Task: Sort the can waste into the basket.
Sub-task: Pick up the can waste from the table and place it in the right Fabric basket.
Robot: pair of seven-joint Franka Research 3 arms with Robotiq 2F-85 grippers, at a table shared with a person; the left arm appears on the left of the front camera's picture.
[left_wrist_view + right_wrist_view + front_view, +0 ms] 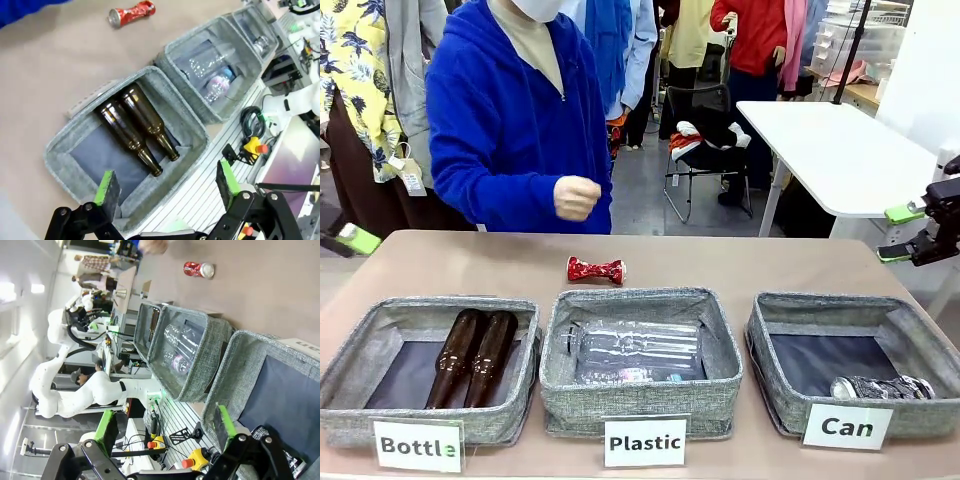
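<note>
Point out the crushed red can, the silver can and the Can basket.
crushed red can (596, 270), front view, its pinched middle.
silver can (883, 388), front view, its printed side.
Can basket (825, 301), front view, its far rim.

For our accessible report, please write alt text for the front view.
A crushed red can lies on the table behind the Plastic bin, flanked by the Bottle bin and the Can bin, which holds a silver can. A person in blue stands opposite; the right tool hangs open.
</note>
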